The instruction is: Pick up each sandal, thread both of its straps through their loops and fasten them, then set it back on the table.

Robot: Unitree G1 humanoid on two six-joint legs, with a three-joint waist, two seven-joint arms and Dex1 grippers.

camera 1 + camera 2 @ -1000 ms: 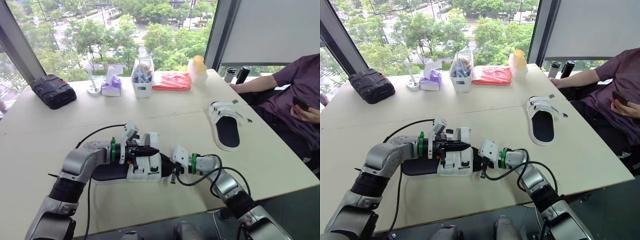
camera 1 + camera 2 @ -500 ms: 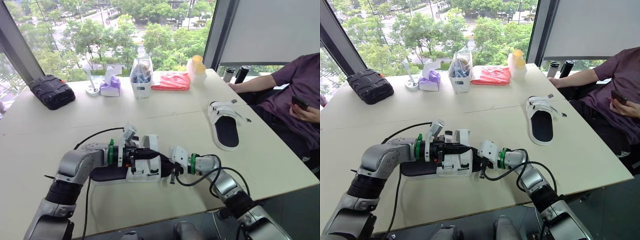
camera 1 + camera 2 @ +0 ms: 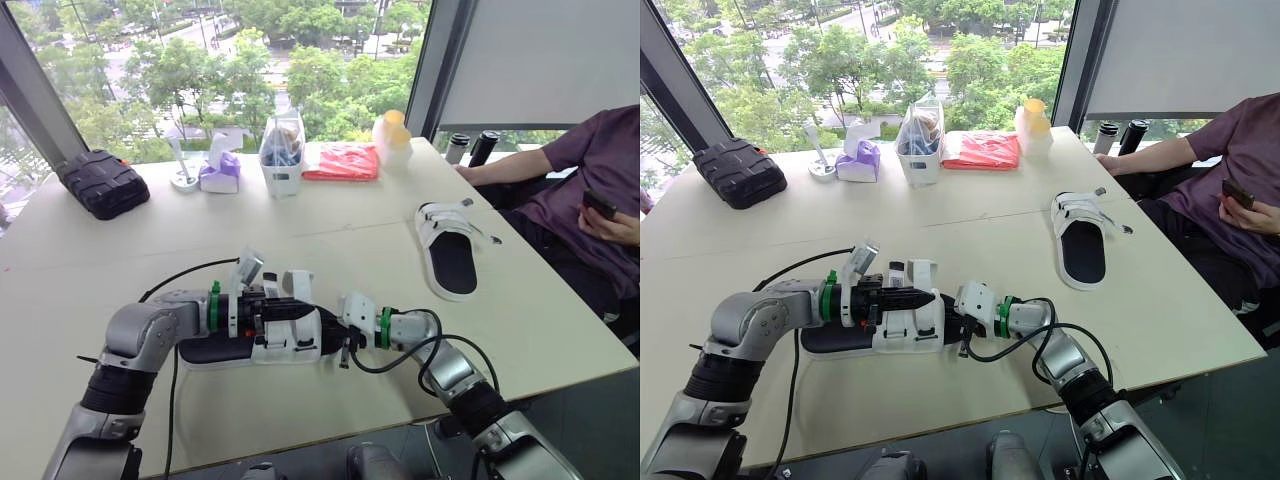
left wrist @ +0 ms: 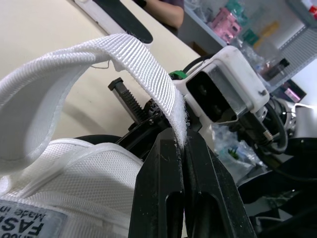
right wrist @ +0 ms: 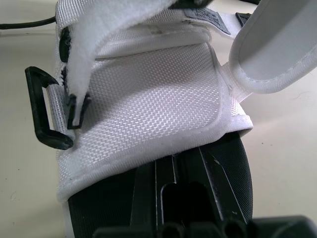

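Note:
A white-strapped sandal with a black sole [image 3: 262, 341] lies on the table's near side between my two arms. My left gripper [image 3: 298, 307] is over its straps, shut on the end of one white strap [image 4: 99, 59], which arches up from the sandal. The left fingers [image 4: 163, 198] pinch the strap's fuzzy edge. My right gripper [image 3: 332, 333] is shut on the end of the black sole [image 5: 163, 173]. A black plastic loop [image 5: 42, 111] stands at the side of the upper. The second sandal [image 3: 448, 250] lies flat at the right.
A person [image 3: 590, 190] sits at the table's right, holding a phone. Along the far edge stand a black pouch [image 3: 105, 182], a tissue pack [image 3: 222, 170], a clear container [image 3: 285, 155], a red packet [image 3: 343, 162], a yellow-capped bottle [image 3: 393, 135] and two dark bottles [image 3: 470, 148].
My left arm has drawn back a little to the left, still pinching the strap. The right arm and both sandals have stayed put.

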